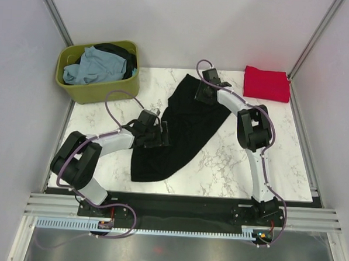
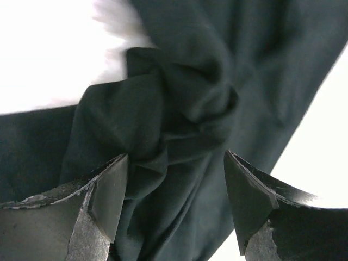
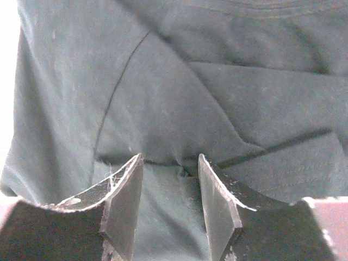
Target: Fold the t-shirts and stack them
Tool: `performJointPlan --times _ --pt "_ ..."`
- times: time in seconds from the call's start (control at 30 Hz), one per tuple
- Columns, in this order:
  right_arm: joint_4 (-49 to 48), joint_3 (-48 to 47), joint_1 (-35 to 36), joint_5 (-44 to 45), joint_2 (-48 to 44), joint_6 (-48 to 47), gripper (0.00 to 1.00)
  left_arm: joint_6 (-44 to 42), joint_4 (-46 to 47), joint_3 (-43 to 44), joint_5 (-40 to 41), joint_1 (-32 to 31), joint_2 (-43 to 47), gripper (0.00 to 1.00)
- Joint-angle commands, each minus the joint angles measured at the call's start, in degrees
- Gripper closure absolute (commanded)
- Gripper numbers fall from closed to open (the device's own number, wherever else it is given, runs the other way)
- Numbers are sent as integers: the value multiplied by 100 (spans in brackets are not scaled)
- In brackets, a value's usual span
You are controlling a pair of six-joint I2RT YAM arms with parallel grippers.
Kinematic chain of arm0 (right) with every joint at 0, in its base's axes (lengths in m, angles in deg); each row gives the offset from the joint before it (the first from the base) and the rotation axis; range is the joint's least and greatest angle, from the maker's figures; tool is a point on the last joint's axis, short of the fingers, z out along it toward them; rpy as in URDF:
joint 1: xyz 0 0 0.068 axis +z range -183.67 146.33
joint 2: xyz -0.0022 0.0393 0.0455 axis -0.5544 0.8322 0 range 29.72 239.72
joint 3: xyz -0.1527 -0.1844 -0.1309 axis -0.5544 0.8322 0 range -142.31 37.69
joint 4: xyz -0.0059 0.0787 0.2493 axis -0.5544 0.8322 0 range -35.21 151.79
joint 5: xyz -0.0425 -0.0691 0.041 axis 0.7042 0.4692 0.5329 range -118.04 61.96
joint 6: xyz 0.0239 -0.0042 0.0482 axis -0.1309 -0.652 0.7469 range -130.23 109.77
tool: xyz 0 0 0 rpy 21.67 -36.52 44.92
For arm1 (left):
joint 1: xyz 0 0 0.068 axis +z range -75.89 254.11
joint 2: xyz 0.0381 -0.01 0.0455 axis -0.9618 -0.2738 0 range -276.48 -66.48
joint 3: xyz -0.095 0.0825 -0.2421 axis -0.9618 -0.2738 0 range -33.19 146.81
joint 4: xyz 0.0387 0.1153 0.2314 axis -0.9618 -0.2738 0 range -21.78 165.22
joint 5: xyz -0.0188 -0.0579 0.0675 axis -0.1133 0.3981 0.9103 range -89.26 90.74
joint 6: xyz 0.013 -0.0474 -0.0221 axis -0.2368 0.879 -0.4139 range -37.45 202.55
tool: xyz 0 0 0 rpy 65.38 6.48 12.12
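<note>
A black t-shirt (image 1: 180,131) lies crumpled in a long diagonal strip across the marble table (image 1: 237,163). My left gripper (image 1: 160,134) is at its left edge, open, with a bunched fold of the black cloth (image 2: 179,114) between the wide-apart fingers (image 2: 109,201). My right gripper (image 1: 201,92) is at the shirt's far end, open, fingertips down on flat black cloth (image 3: 179,81) with a small pucker between them. A folded red t-shirt (image 1: 266,82) lies at the back right. A pale blue-grey shirt (image 1: 93,65) and a dark one (image 1: 123,55) sit in the tub.
The olive-green tub (image 1: 100,90) stands at the back left corner of the table. Grey walls close in the left, right and back sides. The arm bases sit on a black rail (image 1: 176,206) along the near edge.
</note>
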Motion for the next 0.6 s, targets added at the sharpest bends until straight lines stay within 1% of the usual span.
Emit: performJointPlan --times 0.0,0.03,0.07,0.13,0.17,0.2,0.27,0.3,0.33,0.37,0.4,0.43,0.47,0.5,0.53,0.57 --pt "300 -820 41 -365 901 -259 46 1181 232 -462 -1106 -495 -453 22" --pt "309 -1057 49 -313 1043 -311 46 1314 339 -445 -1169 -565 -506 22" --pt "318 -1538 49 -312 1210 -416 45 1446 444 -393 -1248 -731 -611 22" --pt "318 -2024 50 -295 1684 -479 44 1754 638 -305 -1371 -925 -699 22" --pt "309 -2487 41 -303 1834 -531 44 1903 648 -156 -1398 -1118 -778 22" --pt "292 -2718 41 -286 2131 -540 43 1965 639 -85 -1433 -1215 -796 22" --pt "64 -3088 6 -303 2344 -567 42 2106 630 64 -1477 -1443 -744 22" --pt "-102 -3081 -3 -338 2423 -584 39 2194 604 91 -1477 -1514 -657 24" --pt "-478 -3037 -3 -365 2442 -593 38 2229 256 117 -1355 -1585 -534 26" --pt "-656 -2976 -12 -400 2450 -619 35 2247 -165 240 -1102 -1768 -367 27" --pt "-745 -3028 -38 -496 2503 -602 35 2247 -492 293 -412 -1901 113 27" --pt "-815 -3063 -38 -436 2512 -602 34 2230 -738 302 -83 -2032 361 26" --pt "-825 -3089 -47 -322 2503 -602 33 2238 -1254 241 242 -2286 660 25" --pt "-859 -3064 -65 -147 2460 -611 31 2299 -1468 223 750 -2384 1106 25" --pt "-938 -3002 -73 -119 2433 -611 30 2317 -1679 188 990 -2481 1337 25" --pt "-991 -2984 -91 -119 2416 -611 29 2370 -2082 162 1158 -2639 1505 25"
